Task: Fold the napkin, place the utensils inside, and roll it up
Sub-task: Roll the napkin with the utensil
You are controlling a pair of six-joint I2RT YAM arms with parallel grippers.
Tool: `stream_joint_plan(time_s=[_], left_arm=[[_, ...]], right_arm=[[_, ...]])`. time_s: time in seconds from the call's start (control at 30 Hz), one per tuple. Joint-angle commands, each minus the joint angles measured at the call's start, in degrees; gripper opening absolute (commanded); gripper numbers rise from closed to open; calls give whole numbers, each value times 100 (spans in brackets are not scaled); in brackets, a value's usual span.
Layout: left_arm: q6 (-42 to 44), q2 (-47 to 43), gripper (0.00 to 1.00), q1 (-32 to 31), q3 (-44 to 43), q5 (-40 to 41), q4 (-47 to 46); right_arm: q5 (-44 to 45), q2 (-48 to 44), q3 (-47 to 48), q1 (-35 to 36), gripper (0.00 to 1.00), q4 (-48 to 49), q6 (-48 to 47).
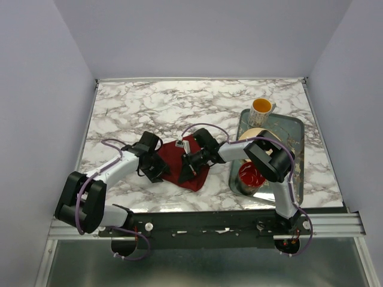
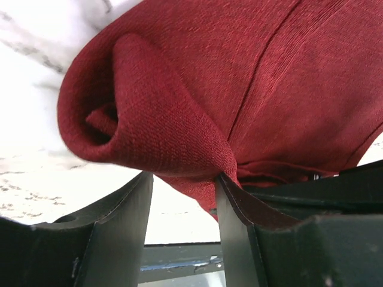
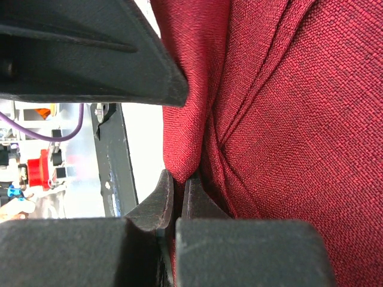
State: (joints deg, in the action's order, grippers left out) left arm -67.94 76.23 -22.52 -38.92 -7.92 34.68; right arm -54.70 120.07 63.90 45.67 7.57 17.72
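Top view: the left arm point(image 1: 111, 172) starts at its base around 7 o'clock and stretches low toward 2 o'clock, with the wrist ending just left of center. The left gripper point(image 2: 182, 176) has its 2 fingers point(image 2: 119, 227) clearly apart with a fold of the napkin between them.

The right arm point(image 1: 269, 158) rises from its base at 5 o'clock and folds at the elbow. Its forearm then reaches toward 9 o'clock, so both wrists end up close together mid-table. The right gripper point(image 3: 178, 179) is pretty much clamped, with its 2 fingertips pinching a fold of the napkin.
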Motion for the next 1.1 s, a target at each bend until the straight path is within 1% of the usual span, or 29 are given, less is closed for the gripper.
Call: stream_joint_plan(time_s=[0.0, 0.13, 0.23, 0.3, 0.37, 0.4, 0.43, 0.5, 0.57, 0.6, 0.63, 0.67, 0.7, 0.73, 0.8, 0.83, 0.9, 0.93, 1.0, 1.03, 1.07], left_arm=[[123, 199, 54, -24, -186, 414, -224], [202, 349, 53, -15, -151, 458, -356], [229, 524, 54, -24, -55, 432, -479], [264, 665, 52, -33, 6, 388, -523], [281, 770, 50, -33, 42, 362, -646], [308, 797, 48, -33, 59, 414, -664], [334, 841, 42, -24, 60, 414, -690], [369, 903, 36, -24, 121, 406, -708], [352, 920, 34, -15, 191, 335, -752], [361, 929, 33, -15, 209, 318, -769], [361, 938, 30, -24, 218, 318, -778], [352, 955, 29, -15, 218, 309, -778], [352, 956, 28, -24, 227, 283, -796], [361, 973, 26, -24, 227, 265, -804], [361, 1026, 24, -24, 218, 204, -805], [387, 1035, 23, -24, 200, 195, -796], [387, 1052, 23, -24, 165, 151, -761], [378, 1043, 22, -24, 156, 142, -761], [335, 1035, 21, -24, 148, 55, -761], [299, 1035, 21, -24, 139, 19, -769], [282, 1043, 21, -24, 130, -7, -769]], right_arm=[[575, 148, -123, -14, 1, -344, -286], [443, 157, -71, -14, 1, -414, -339], [425, 131, -44, -14, 3, -502, -409], [477, 122, 8, -14, 4, -572, -444], [495, 131, 61, -14, 7, -722, -514], [512, 113, 96, -14, 8, -731, -532], [530, 104, 123, -14, 9, -896, -550], [644, 69, 166, -14, 12, -1029, -611], [741, -53, 272, -6, 22, -1345, -690], [941, -106, 333, 3, 25, -1485, -717], [1109, -194, 473, 29, 33, -1817, -734], [1284, -273, 561, 64, 36, -2021, -830], [1704, -456, 649, 91, 39, -2214, -866], [1934, -554, 746, 161, 46, -2590, -892], [2365, -825, 1071, 266, 50, -3058, -1050], [2863, -932, 1124, 380, 54, -3338, -1077], [3340, -1169, 1212, 504, 57, -3560, -1121], [3813, -1379, 1221, 661, 59, -3726, -1112], [4447, -1565, 1134, 890, 61, -3807, -1121], [5164, -1722, 1064, 1196, 62, -3755, -1104], [5501, -1776, 968, 1347, 62, -3659, -1043]])
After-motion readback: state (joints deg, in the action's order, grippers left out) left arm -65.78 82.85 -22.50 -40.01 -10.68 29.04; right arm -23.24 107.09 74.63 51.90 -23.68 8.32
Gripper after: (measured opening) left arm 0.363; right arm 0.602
